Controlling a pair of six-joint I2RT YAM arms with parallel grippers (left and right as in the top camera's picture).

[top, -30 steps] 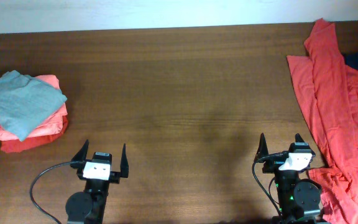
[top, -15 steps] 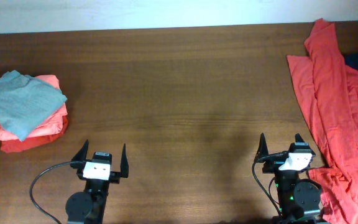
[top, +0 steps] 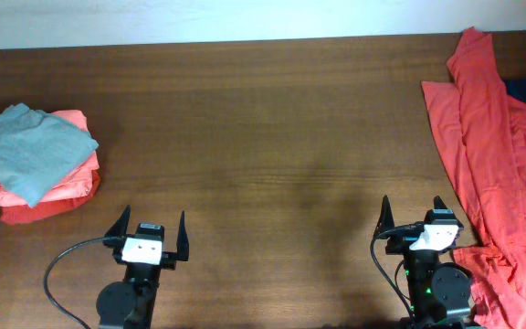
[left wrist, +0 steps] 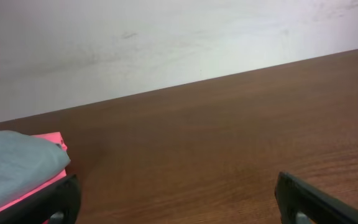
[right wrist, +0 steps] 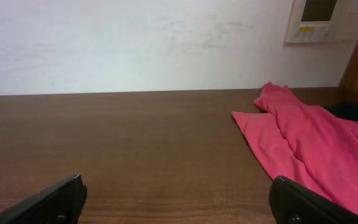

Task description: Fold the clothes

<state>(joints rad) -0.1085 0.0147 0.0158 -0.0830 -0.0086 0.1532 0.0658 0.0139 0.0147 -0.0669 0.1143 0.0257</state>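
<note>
Moved: nothing.
Left gripper [top: 155, 213]: spread, near edge of table [top: 263, 128].
Right gripper [top: 412, 202]: spread, same edge.
Folded stack [top: 35, 160]: table's left end.
Red garments [top: 491, 146]: right end.

Soft, even room light lies over the dark brown wooden table [top: 272, 119], with a pale sheen across its middle and no hard shadows. From overhead everything is crisp. Up close, the black fingers [left wrist: 309, 199] of the left gripper [left wrist: 176, 202] and right gripper [right wrist: 176, 199] blur, and the white wall [right wrist: 135, 43] looks bright and faintly mottled.
</note>
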